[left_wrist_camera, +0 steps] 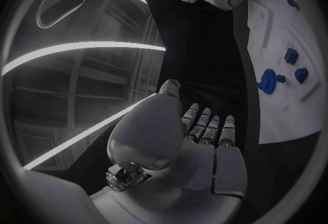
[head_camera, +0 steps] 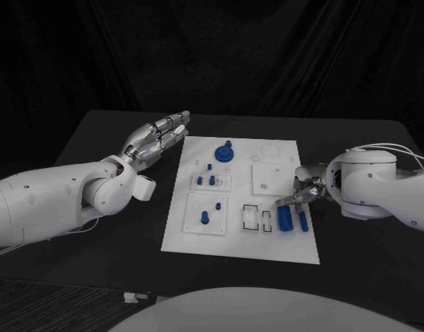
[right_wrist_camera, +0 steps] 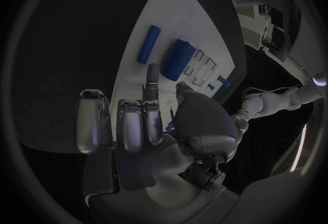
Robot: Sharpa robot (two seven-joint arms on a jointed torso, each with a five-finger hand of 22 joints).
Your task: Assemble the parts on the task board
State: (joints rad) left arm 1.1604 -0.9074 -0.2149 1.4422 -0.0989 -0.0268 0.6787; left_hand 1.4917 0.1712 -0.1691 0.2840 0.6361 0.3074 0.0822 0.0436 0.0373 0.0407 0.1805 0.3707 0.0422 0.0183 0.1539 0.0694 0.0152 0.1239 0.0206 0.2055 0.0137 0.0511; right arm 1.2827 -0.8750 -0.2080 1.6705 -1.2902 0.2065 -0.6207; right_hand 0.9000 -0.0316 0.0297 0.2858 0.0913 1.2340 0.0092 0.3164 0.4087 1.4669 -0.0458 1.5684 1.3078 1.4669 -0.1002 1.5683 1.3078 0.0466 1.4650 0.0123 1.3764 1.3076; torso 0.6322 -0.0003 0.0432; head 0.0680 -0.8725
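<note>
The white task board lies in the middle of the black table. A round blue part stands near its far edge, small blue pieces sit in a plate below it, and a blue peg stands nearer me. A thick blue cylinder and a thin one lie at the board's right side. My right hand hovers just behind them, most fingers curled, one finger stretched toward the thick cylinder. A bluish sliver shows by its thumb; I cannot tell what it is. My left hand is open, left of the board.
Small white plates with slots and a square plate sit on the board. Bare black table surrounds the board on all sides. In the left wrist view the board runs beside my left hand.
</note>
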